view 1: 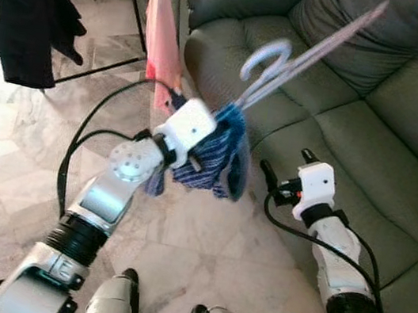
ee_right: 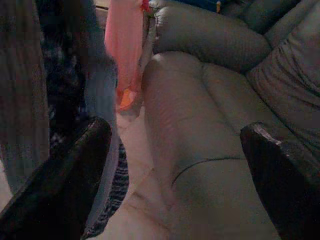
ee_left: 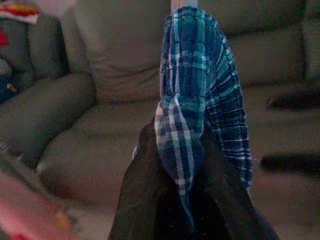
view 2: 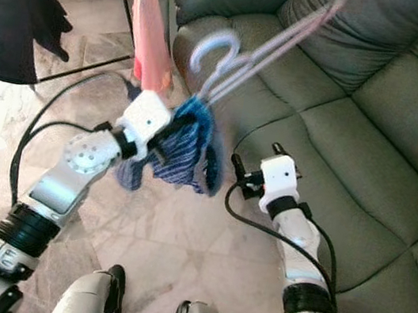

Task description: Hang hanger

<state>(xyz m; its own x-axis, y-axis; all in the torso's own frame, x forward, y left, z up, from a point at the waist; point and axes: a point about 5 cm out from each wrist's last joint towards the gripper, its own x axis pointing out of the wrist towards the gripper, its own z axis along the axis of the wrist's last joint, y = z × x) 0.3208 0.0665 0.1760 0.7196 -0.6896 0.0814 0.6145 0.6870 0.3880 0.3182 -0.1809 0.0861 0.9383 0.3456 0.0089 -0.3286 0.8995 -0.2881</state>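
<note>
I've got the left gripper [view 1: 216, 125] clamped on the blue plaid cloth [view 1: 213, 153] where it drapes over the hanger [view 1: 306, 56], and the wrist view shows both black fingers [ee_left: 145, 200] pinching the fabric fold. The hanger is up in the air in front of the sofa [view 1: 377, 112], tilted, its pale hook [view 1: 264, 57] blurred, so it's swinging. The right gripper [view 1: 283, 169] hovers just beside it over the sofa edge, fingers spread wide, holding nothing.

My read: this is the carry toward the right gripper, for it to take hold next. To do it well I'd go slowly and let the swing settle, because my grip is mostly on cloth and the hanger could slip out of it. The hook needs turning toward the rail before I reach.

Around me: the black drying rack [view 1: 130, 7] stands to my left, with a pink garment [view 1: 162, 28] hanging near and a black garment [view 1: 28, 14] further off. The pink 1 hangs between me and the rail, so the hook could snag it. The rack's legs are on the marble floor [view 1: 180, 232] near my path.
</note>
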